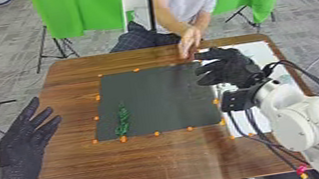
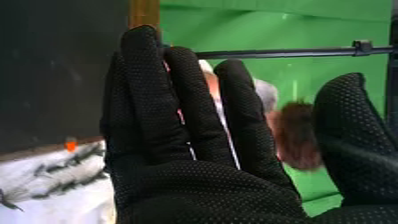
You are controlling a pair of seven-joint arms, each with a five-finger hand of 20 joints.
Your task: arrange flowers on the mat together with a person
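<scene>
Brown wooden tabletop [image 1: 149, 167] is partly covered by a dark mat [image 1: 161, 97]; toward its near left corner, a green sprig [image 1: 123, 119] is laid. Left hand [image 1: 20, 147] and right hand [image 1: 232, 71] are held with fingers extended.

No text, label, brand, number or sign is presenting itself legibly, though tiny print could perhaps be escaping notice.
</scene>
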